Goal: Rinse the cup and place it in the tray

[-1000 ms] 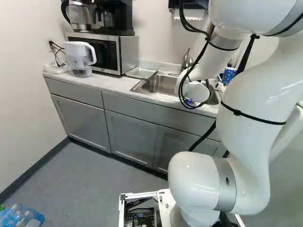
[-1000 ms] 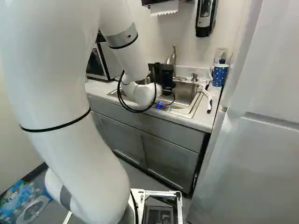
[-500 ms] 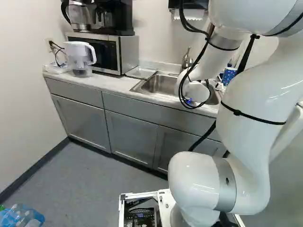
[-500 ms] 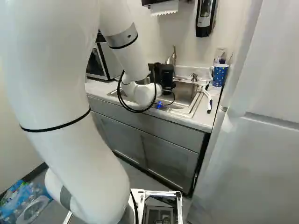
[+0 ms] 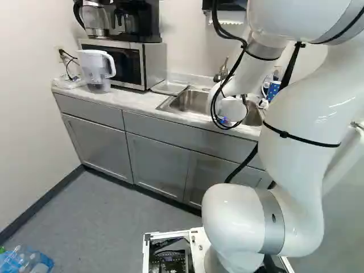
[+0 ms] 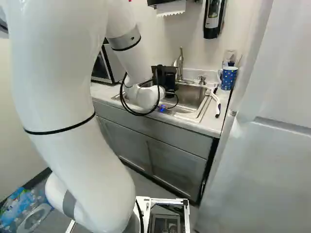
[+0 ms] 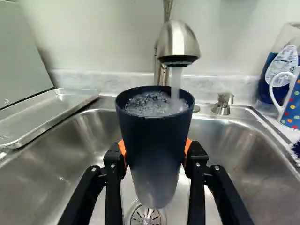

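Observation:
In the right base view the black gripper (image 6: 167, 81) hangs over the sink, its fingertips hidden. In the wrist view the gripper (image 7: 155, 152) is shut on a dark blue cup (image 7: 153, 136), orange pads pressing it from both sides. The cup stands upright above the sink drain. Water runs from the faucet (image 7: 178, 43) into its open top, where bubbly water sits near the rim. The metal tray (image 7: 47, 116) lies beside the sink; the left base view also shows the tray (image 5: 169, 87), between sink and microwave.
The steel sink (image 7: 234, 145) surrounds the cup from below. A soap pump (image 7: 222, 104), a dotted mug (image 7: 291, 101) and a blue bottle (image 7: 281, 70) stand on the other side from the tray. A white-handled brush (image 6: 215, 103) lies near the sink's edge. The microwave (image 5: 133, 63) stands beyond the tray.
The arm's wrist has shifted slightly toward the left of both base views, carrying the gripper with it. The base has not moved.

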Controlling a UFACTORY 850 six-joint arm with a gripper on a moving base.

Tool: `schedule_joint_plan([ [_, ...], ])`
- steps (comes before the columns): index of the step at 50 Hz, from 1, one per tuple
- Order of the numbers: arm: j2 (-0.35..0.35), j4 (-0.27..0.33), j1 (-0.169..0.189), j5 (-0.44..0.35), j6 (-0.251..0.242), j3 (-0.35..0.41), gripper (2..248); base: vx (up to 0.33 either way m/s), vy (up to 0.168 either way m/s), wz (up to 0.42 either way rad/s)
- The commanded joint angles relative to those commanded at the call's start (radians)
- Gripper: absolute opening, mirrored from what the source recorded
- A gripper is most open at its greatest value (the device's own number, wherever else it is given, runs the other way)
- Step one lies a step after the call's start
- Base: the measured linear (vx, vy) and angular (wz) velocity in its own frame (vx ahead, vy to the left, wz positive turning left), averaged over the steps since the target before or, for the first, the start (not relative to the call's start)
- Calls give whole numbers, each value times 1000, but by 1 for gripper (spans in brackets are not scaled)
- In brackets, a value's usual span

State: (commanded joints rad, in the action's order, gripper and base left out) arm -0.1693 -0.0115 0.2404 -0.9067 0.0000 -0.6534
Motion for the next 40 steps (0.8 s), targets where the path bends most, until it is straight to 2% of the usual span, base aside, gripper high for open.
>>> schedule_joint_plan([
  [40, 10, 0, -124, 0, 0, -40, 126, 0, 0, 0],
])
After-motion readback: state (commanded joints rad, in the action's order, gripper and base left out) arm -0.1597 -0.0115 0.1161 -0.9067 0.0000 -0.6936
